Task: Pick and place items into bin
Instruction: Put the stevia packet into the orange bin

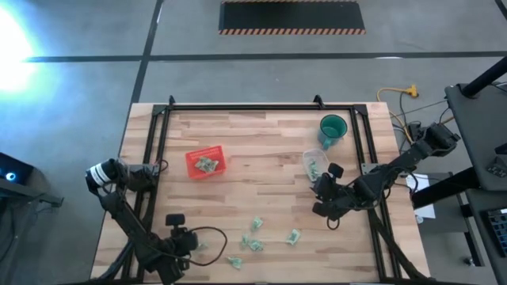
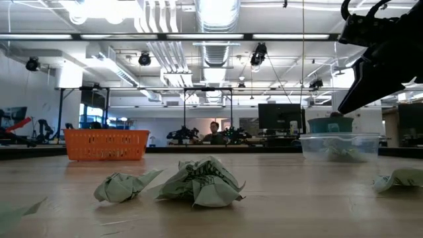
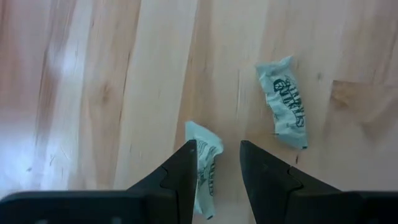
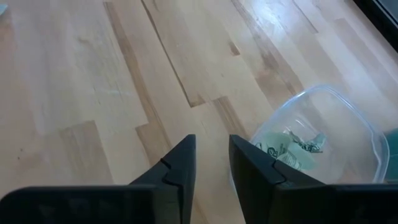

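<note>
Left claw [image 3: 217,165] sits slightly spread over one wrapper [image 3: 205,158] on the bench [image 3: 93,93]. You could knock it sideways if you close off-center.

Crumpled pale green-and-white wrappers [image 1: 255,244] lie scattered on the table [image 1: 261,150].

Grey floor [image 1: 79,95] w/ hazard-striped mat [image 1: 291,17]; ceiling ducts [image 2: 218,16], strip lights [image 2: 99,36]
</note>
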Controlling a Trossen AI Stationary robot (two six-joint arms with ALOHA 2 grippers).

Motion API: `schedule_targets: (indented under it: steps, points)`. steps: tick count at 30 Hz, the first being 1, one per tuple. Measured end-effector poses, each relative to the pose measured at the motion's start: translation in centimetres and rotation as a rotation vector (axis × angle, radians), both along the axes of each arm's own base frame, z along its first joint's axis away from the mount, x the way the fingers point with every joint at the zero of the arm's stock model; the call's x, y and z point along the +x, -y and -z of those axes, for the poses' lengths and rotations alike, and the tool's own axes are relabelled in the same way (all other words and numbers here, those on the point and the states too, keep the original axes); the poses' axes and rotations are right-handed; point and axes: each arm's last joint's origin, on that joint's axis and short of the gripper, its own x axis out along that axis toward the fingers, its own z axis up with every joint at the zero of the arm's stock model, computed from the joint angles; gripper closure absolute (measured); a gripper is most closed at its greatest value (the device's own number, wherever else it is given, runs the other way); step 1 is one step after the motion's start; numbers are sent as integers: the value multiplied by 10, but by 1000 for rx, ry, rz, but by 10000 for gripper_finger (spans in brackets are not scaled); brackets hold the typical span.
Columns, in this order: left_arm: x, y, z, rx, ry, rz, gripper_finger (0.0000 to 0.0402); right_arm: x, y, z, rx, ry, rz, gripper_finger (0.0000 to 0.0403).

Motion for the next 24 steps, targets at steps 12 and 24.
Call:
schedule_targets:
  steps: [12,24]
  points:
    - [-3,-4,8,4,-3,-25,297,0,0,0,2,4,0,325]
    - [-6,-10,21,-9,9,-26,297,1,0,0,4,7,0,323]
